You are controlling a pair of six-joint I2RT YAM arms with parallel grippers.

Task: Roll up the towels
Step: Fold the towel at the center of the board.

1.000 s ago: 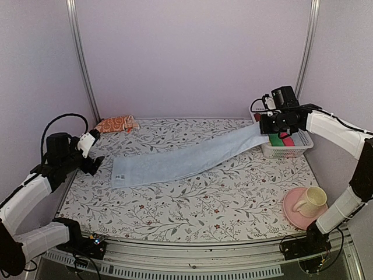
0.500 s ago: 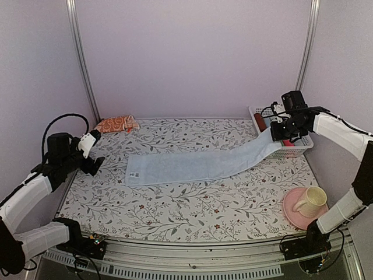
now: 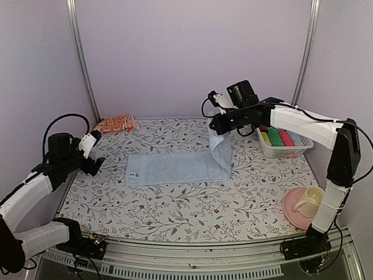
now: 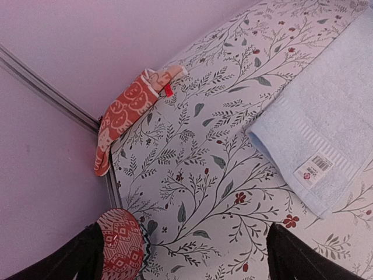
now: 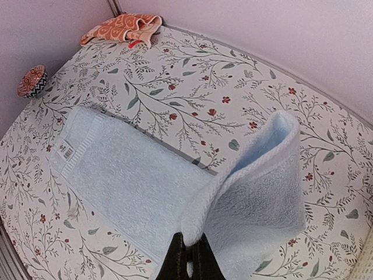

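The light blue towel lies flat across the table's middle, its right end lifted and folded back leftward. My right gripper is shut on that lifted end, above the towel; in the right wrist view the fingers pinch the towel's edge. The orange-red towel lies crumpled at the back left corner; it also shows in the left wrist view and the right wrist view. My left gripper hovers open and empty at the left edge, left of the blue towel.
A white basket with red and green items stands at the right back. A pink plate with a cream cup sits front right. A small red patterned bowl lies under my left gripper.
My right gripper has carried the blue towel's right end from the basket leftward over the towel, folding it back. The left arm has not moved.
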